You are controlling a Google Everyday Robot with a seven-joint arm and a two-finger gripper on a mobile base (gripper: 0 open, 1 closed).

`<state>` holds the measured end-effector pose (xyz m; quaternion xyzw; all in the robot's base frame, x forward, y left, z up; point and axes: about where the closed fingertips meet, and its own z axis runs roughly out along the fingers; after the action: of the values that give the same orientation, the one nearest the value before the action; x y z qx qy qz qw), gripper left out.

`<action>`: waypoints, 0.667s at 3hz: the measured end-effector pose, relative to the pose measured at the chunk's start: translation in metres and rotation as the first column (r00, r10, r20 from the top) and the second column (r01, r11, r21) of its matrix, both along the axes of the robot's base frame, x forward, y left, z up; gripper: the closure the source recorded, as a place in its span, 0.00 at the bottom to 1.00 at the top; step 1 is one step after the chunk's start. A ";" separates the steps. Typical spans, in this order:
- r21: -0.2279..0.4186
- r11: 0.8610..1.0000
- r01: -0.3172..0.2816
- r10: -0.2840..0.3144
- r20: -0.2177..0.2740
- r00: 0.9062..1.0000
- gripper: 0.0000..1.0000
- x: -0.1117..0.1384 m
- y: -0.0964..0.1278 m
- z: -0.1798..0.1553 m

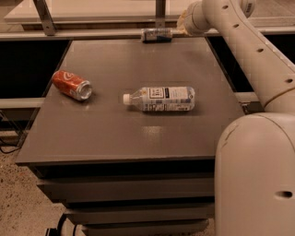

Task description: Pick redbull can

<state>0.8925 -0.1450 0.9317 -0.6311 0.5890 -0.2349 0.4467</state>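
Observation:
The redbull can (156, 35), slim, silvery with dark blue patches, lies on its side at the far edge of the dark table (115, 133). My gripper (177, 31) is at the far right of the table, right beside the can's right end, at the end of the white arm (249, 50) that reaches in from the right. Whether it touches the can cannot be told.
An orange-red soda can (72, 85) lies on its side at the table's left. A clear plastic bottle with a white cap (160, 98) lies mid-table. A metal rail and posts (160, 9) run behind the far edge. The arm's white base (256, 175) fills the lower right.

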 end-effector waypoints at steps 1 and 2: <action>0.000 1.000 -0.003 0.003 -0.004 1.000 0.12 0.001 0.002 -0.003; 0.000 1.000 -0.005 0.005 -0.008 1.000 0.00 0.002 0.004 -0.006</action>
<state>0.8940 -0.1410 0.9256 -0.6335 0.5891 -0.2315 0.4450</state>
